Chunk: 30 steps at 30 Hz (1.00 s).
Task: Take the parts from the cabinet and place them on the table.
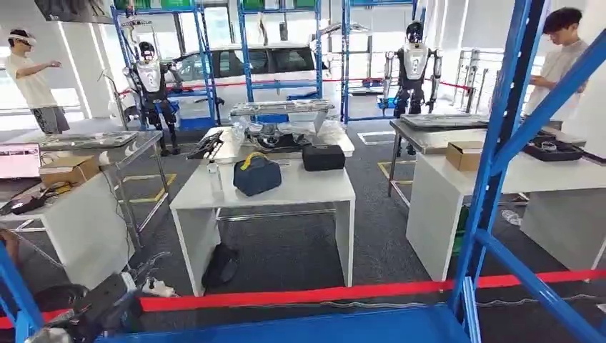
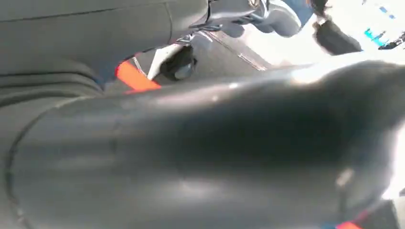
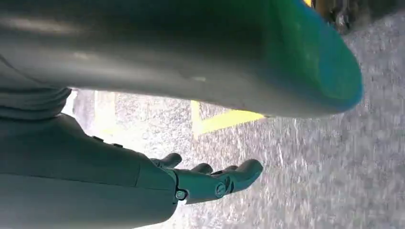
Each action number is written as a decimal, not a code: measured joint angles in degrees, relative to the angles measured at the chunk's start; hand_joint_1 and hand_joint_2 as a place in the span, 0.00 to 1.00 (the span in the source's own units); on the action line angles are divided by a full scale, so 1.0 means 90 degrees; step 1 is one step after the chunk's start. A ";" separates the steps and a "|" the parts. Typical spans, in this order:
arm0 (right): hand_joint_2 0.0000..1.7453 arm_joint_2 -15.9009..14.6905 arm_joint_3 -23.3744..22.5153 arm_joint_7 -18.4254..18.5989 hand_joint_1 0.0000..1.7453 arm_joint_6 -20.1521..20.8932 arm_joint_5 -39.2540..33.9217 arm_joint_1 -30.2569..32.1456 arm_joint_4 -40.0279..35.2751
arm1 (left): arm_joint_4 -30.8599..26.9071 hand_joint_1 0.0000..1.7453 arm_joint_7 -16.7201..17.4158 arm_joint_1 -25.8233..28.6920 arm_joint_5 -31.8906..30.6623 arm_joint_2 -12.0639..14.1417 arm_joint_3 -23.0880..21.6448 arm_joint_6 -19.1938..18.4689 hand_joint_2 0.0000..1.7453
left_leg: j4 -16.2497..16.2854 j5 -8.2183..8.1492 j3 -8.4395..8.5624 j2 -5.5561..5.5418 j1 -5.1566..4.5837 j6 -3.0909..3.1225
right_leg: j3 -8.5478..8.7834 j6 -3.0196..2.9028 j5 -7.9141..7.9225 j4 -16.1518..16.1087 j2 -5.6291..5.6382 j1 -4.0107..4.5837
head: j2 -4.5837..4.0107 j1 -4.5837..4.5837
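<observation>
We judge we're between steps: no part in hand, blue rack frame [image 1: 500, 143] close in front, its shelf edge [image 1: 300, 330] at the bottom of the head view. Left to right there: white table [image 1: 264, 193] with a navy bag [image 1: 256, 175] and black case [image 1: 323, 157], then a second table [image 1: 457, 179]. We can't pick out the parts. Left hand [image 2: 200, 152] is a dark blur; can't tell its fingers. Right hand [image 3: 210, 181] hangs over the floor, fingers loosely apart, empty. Next: locate the parts on the shelf, then reach.
</observation>
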 joint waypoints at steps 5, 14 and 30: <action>0.00 0.0010 0.0000 -0.0007 0.00 -0.0036 -0.0002 0.0014 0.0000 | 0.0022 0.00 -0.0053 0.0011 0.0000 -0.0041 -0.0036 0.0000 0.00 | -0.0225 0.0607 -0.0374 0.0016 0.0063 0.0132 | -0.0308 0.0127 -0.1304 0.1058 -0.0019 0.0034 | -0.0010 0.0019; 0.00 0.0002 -0.0010 0.0005 0.00 -0.0046 -0.0063 -0.0026 0.0000 | 0.0078 0.00 -0.0051 0.0083 0.0005 -0.0116 -0.0095 0.0012 0.00 | 0.0097 0.1042 -0.1114 0.0045 0.0037 -0.0029 | 0.1221 -0.0071 -0.1341 -0.0013 -0.0035 0.0117 | -0.0007 0.0022; 0.00 0.0002 -0.0015 0.0039 0.00 -0.0034 0.0075 -0.0007 -0.0002 | 0.0029 0.00 -0.0095 0.0281 0.0248 0.0216 -0.0104 0.0136 1.00 | -0.0126 0.0495 -0.0312 -0.0096 0.0127 -0.0181 | 0.0751 0.0040 -0.0678 -0.0142 -0.0057 -0.0011 | -0.0007 -0.0005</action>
